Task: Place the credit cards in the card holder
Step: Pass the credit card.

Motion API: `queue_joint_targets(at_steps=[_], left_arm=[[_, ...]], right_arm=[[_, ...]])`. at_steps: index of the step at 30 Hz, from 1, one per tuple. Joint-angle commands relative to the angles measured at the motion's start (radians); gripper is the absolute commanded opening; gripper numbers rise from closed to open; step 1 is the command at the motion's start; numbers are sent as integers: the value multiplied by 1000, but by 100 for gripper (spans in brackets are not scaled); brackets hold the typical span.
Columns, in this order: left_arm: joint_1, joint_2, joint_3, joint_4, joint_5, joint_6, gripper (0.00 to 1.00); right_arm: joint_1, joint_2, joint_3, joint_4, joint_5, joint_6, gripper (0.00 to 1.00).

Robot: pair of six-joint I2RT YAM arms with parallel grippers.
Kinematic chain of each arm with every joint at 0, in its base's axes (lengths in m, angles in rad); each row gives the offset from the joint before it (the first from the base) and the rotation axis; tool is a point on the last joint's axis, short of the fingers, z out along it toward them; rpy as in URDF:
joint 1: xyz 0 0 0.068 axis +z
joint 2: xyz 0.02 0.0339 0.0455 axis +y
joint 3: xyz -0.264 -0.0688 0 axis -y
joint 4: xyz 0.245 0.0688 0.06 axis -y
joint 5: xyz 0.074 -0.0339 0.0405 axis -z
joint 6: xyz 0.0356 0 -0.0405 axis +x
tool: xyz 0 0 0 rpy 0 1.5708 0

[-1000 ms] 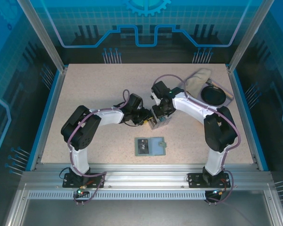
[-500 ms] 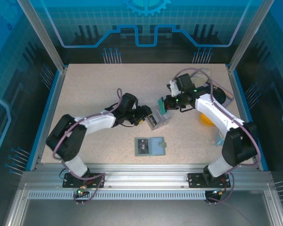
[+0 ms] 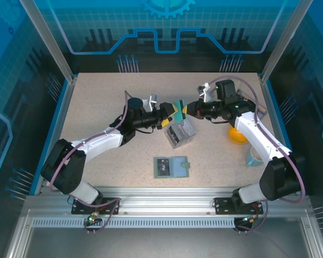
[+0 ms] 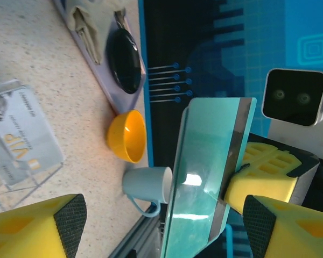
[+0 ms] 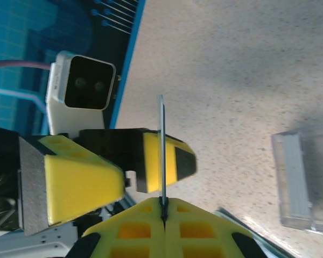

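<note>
The right gripper is pinching the thin, stiff, slick card by its edge while the left gripper is standing open around it.

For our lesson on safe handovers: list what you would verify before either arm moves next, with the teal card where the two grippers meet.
1. Right gripper shut on the teal plastic card: ok.
2. Left gripper open around that card: ok.
3. Grey-green folding card holder lying flat and open: ok.
4. Free slot in the holder: cannot tell.
5. Clear plastic box out of the way to the holder: not ok; in the top view it stands between.
</note>
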Motion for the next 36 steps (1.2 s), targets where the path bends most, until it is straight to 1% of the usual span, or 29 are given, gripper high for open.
queue_joint_targets(at_steps=[1, 2, 3, 5, 7, 8, 12, 13, 14, 18, 21, 25, 27, 28, 31, 36], left_arm=[[4, 22, 45, 101, 81, -25, 78], [5, 26, 44, 128, 89, -37, 76], [3, 28, 40, 158, 94, -51, 72], [3, 27, 37, 190, 98, -66, 58], [3, 19, 38, 188, 98, -66, 45], [3, 14, 36, 188, 98, -64, 41], [3, -2, 33, 176, 97, -59, 19], [4, -6, 32, 176, 97, -57, 14], [4, -7, 31, 177, 99, -59, 12], [3, -7, 24, 196, 103, -73, 10], [3, 3, 24, 229, 115, -98, 10], [2, 20, 25, 282, 127, -137, 10], [2, 27, 23, 315, 133, -156, 10], [1, 28, 20, 333, 133, -171, 10], [1, 30, 13, 373, 131, -201, 13], [2, 30, 7, 420, 133, -231, 21]], right_arm=[[-10, -14, -8, 68, -102, 60, 0], [-9, -11, -6, 64, -108, 59, 0], [-10, -7, -4, 59, -110, 55, 0], [-12, 0, -6, 51, -114, 47, 0], [-14, 7, -13, 46, -115, 44, 0], [-16, 8, -18, 50, -116, 46, 0], [-21, 17, -24, 60, -131, 50, 2], [-21, 20, -24, 68, -136, 52, 3], [-20, 22, -25, 76, -143, 55, 3], [-19, 23, -27, 93, -164, 59, 14], [-17, 28, -29, 110, -198, 57, 25], [-9, 50, -23, 127, -242, 55, 30], [-6, 66, -18, 119, -247, 49, 30], [-6, 71, -19, 118, -246, 48, 28], [-10, 68, -25, 106, -220, 42, 17], [-28, 59, -36, 91, -194, 37, 14]])
